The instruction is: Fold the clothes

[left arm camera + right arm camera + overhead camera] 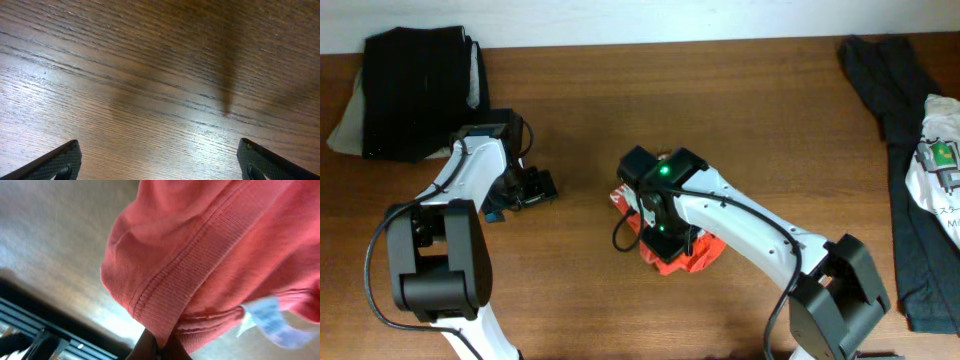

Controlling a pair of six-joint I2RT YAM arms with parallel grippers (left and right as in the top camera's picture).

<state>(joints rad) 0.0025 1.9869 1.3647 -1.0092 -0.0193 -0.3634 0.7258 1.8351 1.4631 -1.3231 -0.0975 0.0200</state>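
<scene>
- Across the brown wooden table (pixel 580 120), clothes lie at three spots: far right, far-left corner, and just right of the middle.
- Along the right edge a long dark grey garment (pixel 905 180) lies loose, with a white printed garment (pixel 940 170) on top of it, close beside the right arm's elbow.
- At the far-left corner sits a black folded garment (pixel 415 90) with a pale cloth (pixel 344 132) showing beneath its edge; the left arm's wrist is near it but not touching.
- From the near-right corner the right arm (pixel 760 225) reaches in toward the middle, its wrist bent down over the cloth and covering most of it from above.
- From the near-left side the left arm (pixel 455 190) stands up and bends over, with nothing between it and the wood.
- Bunched under the right wrist is the red-orange T-shirt (pixel 685 258), a crumpled heap rather than a flat spread.
- Low over bare table the left gripper (pixel 538 187) has its fingers (pixel 55 162) spread wide with nothing between them.
- Up close, the right gripper (pixel 159 349) is pinched tight on a ribbed, stitched edge of the T-shirt, the fabric bulging over the fingertips.
- Beside that pinch, a small white label (pixel 270 322) hangs from the cloth.
</scene>
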